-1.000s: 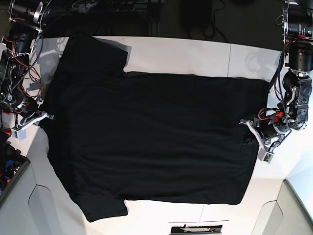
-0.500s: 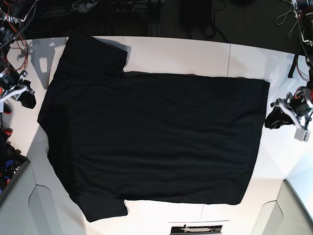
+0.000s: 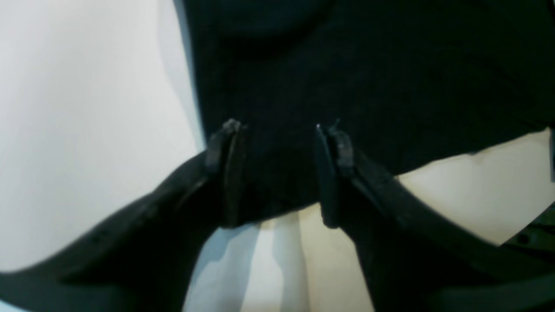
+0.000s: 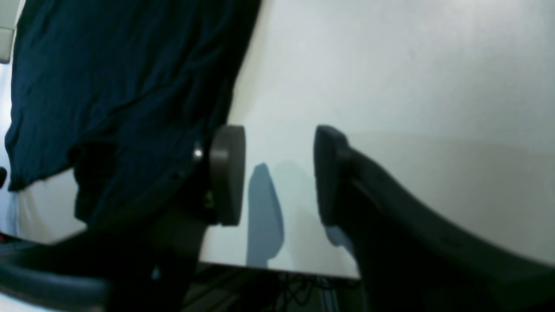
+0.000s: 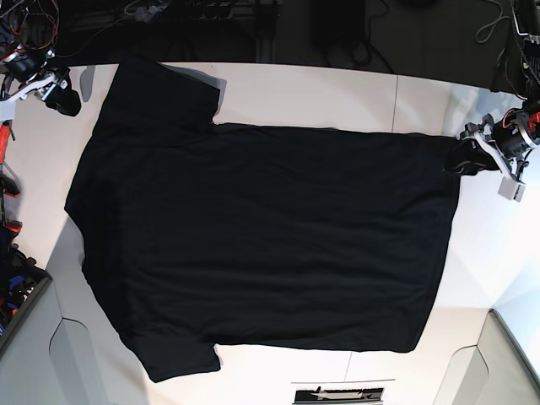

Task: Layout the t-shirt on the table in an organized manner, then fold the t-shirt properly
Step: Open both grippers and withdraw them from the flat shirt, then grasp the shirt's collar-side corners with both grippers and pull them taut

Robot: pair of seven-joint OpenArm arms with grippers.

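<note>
The t-shirt (image 5: pixel 261 245) lies spread flat across the table (image 5: pixel 321 93), plain black side up, sleeves toward the base view's left. At its hem corner on that view's right, the left gripper (image 3: pixel 277 173) stands parted above the cloth, with nothing between its pads. The right gripper (image 4: pixel 277 173) hangs released over bare table just beside the shirt's sleeve.

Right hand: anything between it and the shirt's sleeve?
Nothing. The base view shows only bare white table between the right hand and the shirt; the hand is open and holds nothing.
</note>
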